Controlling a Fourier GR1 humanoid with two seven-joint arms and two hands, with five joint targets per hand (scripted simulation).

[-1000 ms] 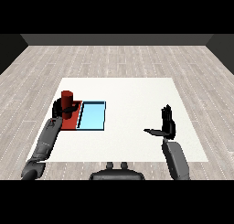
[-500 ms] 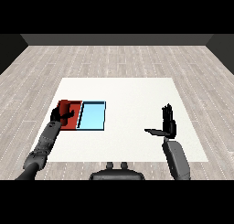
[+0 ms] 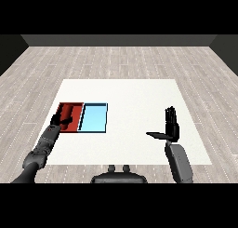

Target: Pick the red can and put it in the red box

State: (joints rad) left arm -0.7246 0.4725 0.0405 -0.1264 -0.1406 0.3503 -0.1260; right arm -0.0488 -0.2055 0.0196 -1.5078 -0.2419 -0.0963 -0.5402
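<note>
My left hand [image 3: 62, 118] rests over the red tray [image 3: 69, 109]; I cannot tell whether its fingers hold the red can, nor which way it points. My right hand [image 3: 170, 128] stands open, holding nothing, on the white table [image 3: 130, 97] above grey plank floor [image 3: 116, 59]

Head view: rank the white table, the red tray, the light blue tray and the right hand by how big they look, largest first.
1. Flat white table, by far the largest.
2. Shallow light blue tray and shallow red tray: they look about alike, the red one partly covered by the left hand.
3. Black right hand, though it sits nearer the camera.
</note>
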